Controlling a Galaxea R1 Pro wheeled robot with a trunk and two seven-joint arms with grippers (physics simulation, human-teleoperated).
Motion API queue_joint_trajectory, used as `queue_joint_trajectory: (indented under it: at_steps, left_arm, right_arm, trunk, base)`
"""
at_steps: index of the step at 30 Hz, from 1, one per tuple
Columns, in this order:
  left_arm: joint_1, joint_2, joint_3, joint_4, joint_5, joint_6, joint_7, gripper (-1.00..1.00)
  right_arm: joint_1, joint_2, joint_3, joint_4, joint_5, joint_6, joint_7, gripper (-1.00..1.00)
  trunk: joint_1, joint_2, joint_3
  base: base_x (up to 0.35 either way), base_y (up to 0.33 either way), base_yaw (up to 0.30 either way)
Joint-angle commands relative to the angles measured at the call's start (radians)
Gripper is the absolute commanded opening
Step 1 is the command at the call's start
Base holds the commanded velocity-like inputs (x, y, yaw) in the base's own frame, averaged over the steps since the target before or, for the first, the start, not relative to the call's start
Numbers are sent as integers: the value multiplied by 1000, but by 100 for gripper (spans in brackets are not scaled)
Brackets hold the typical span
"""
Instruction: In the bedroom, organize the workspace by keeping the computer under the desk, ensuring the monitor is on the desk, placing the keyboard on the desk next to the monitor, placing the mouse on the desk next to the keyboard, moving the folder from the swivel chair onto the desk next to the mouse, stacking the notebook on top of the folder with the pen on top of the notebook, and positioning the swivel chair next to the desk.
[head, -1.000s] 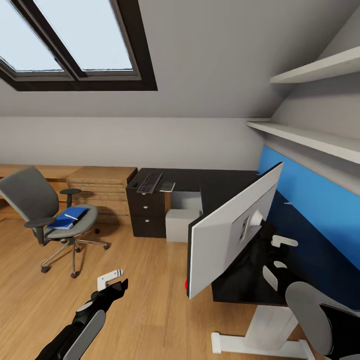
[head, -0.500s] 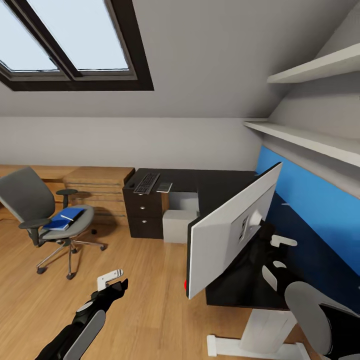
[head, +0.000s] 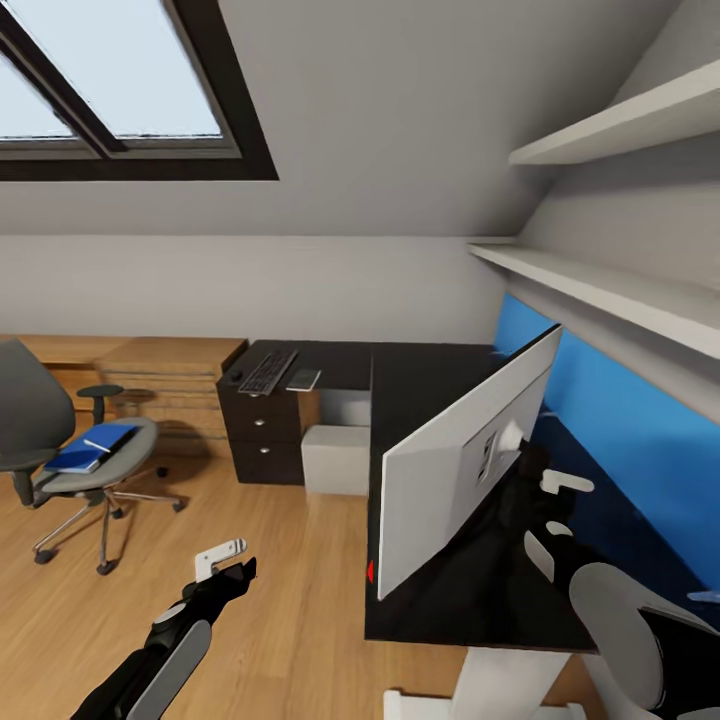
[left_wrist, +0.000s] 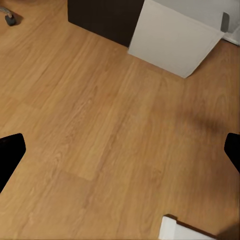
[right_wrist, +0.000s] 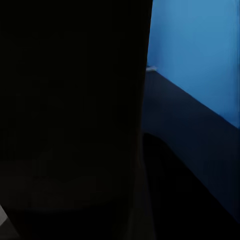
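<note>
While the right gripper (head: 540, 470) grips the monitor (head: 455, 470), the left gripper (head: 225, 560) hangs open.

No text, label, brand, number or sign can be read anywhere. The pale back of the monitor (head: 465, 470) has a small pale mounting plate, too small to show any writing, and the keyboard (head: 267, 371) keys are too far off to read.

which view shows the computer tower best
The left wrist view: the computer shows large, a pale box on the oak floor beside the dark desk drawers. The head view shows it small and far, under the desk. The right wrist view gives mostly dark surface and blue wall panel.
</note>
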Motion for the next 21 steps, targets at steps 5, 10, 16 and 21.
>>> queue_joint_trajectory:
  at_steps: [5,10,16,21]
  left_arm:
    - [-1,1,-3,-2,7,2,9,100]
    - [-1,1,-3,-2,7,2,9,100]
    - [-1,1,-3,-2,8,2,10,100]
    - [-1,1,-3,-2,7,2,10,100]
  right_arm:
    - [-1,0,9,3,-6,-6,-7,-100]
    - [-1,0,8,3,-6,-5,-7,-100]
    - [-1,0,8,3,-6,-5,-5,-100]
    - [-1,0,8,1,-6,-2,-6,-100]
  trunk:
    - [1,-1,-2]
    - [1,-1,-2]
    - [1,-1,-2]
    - [1,-1,-2]
  base:
    - [154,-256,-3]
    - [139,-214,0]
    - [28,-32,0]
    - [172,-48,0]
